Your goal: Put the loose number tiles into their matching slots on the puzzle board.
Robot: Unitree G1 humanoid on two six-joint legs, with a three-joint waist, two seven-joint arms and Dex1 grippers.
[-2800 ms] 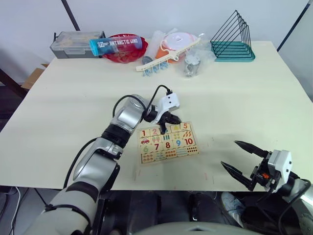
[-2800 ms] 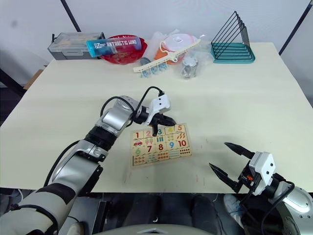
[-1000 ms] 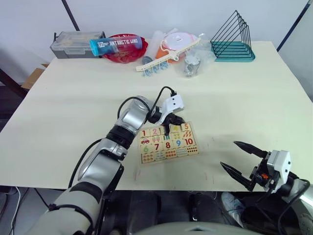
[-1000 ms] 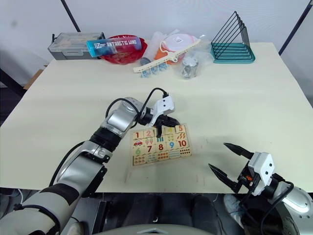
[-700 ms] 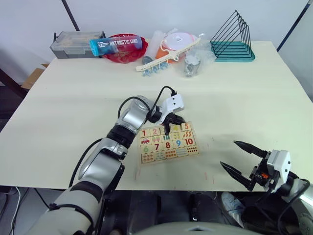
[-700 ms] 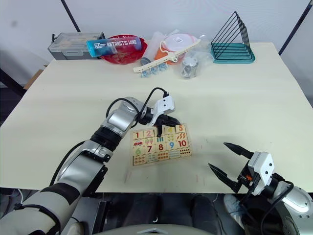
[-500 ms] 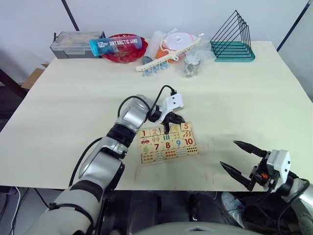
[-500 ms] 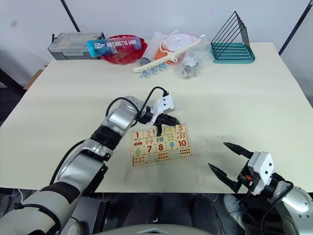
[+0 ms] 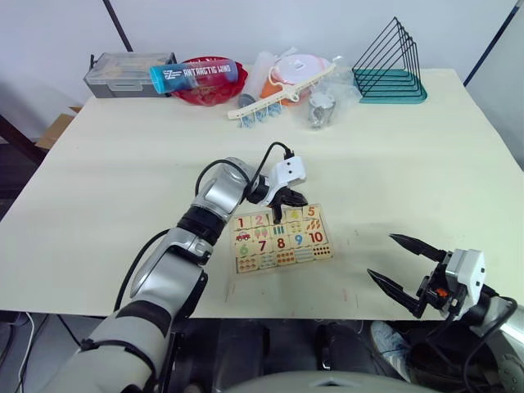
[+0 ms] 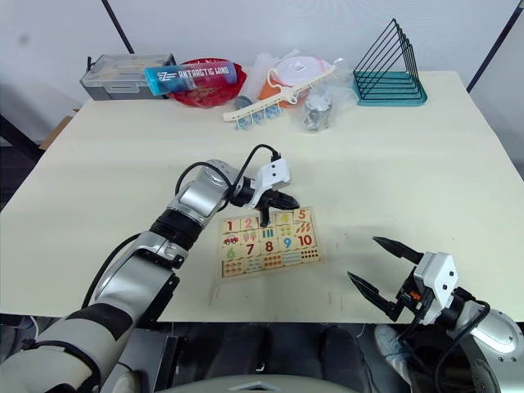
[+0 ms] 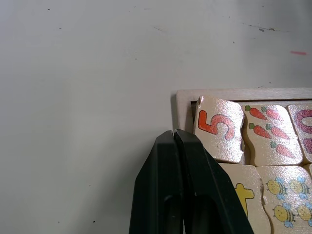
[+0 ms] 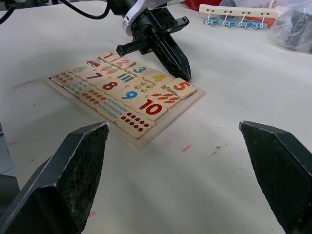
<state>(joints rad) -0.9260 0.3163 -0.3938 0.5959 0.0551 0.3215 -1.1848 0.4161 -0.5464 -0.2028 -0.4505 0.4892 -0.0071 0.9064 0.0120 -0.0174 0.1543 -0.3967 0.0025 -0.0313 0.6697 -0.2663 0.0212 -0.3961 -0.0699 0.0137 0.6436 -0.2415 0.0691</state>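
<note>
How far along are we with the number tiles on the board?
Tiles 1 to 5 all sit in the top row of the puzzle board. The 5 tile looks slightly tilted, maybe not fully seated. The shut left gripper rests beside it, holding nothing. The right gripper is open, idle.

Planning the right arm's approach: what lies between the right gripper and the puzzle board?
Only bare table, faintly marked, lies between the right gripper and the puzzle board, as the right wrist view shows.
</note>
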